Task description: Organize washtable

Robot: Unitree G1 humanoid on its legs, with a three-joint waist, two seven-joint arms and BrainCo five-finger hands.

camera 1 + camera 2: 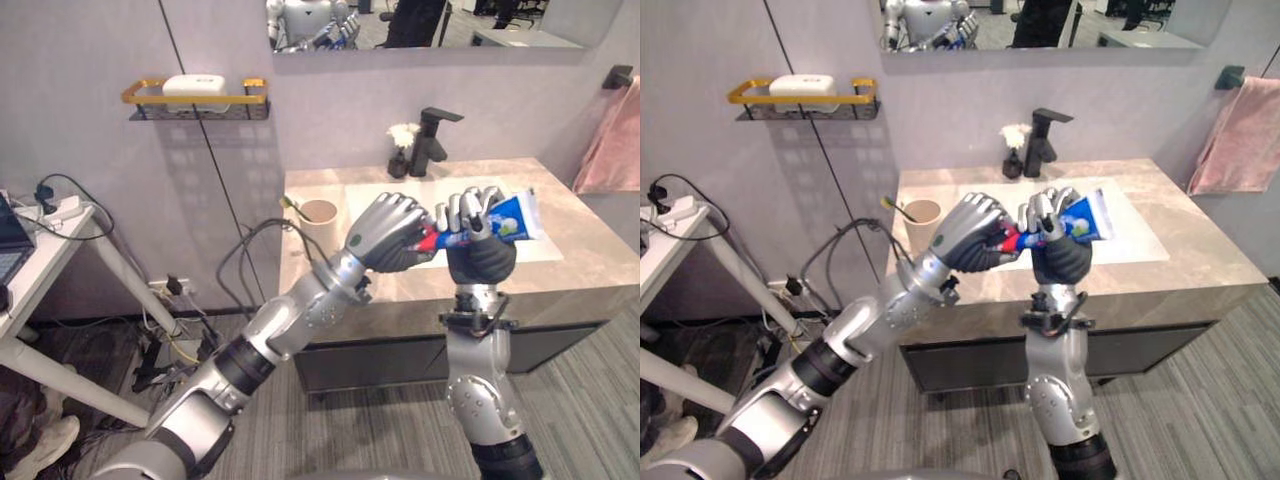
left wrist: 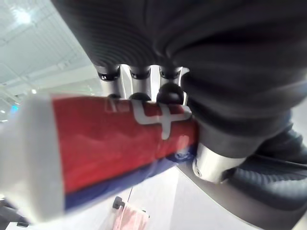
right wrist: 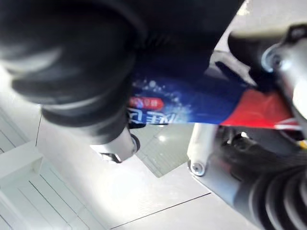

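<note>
A blue, red and white toothpaste tube (image 1: 510, 218) is held level above the front of the marble washtable (image 1: 590, 265). My left hand (image 1: 385, 232) is shut on its red end, with fingers (image 2: 132, 76) curled over the tube (image 2: 110, 139). My right hand (image 1: 482, 258) grips the blue middle from below, fingers wrapped over the top; the blue part (image 3: 192, 103) crosses the right wrist view. The flat tail sticks out to the right.
A beige cup (image 1: 318, 214) with a toothbrush stands at the counter's left. A black faucet (image 1: 432, 140) and a small flower vase (image 1: 401, 152) sit behind the sink basin (image 1: 400, 195). On the wall are a shelf (image 1: 197, 100) and a pink towel (image 1: 612, 145).
</note>
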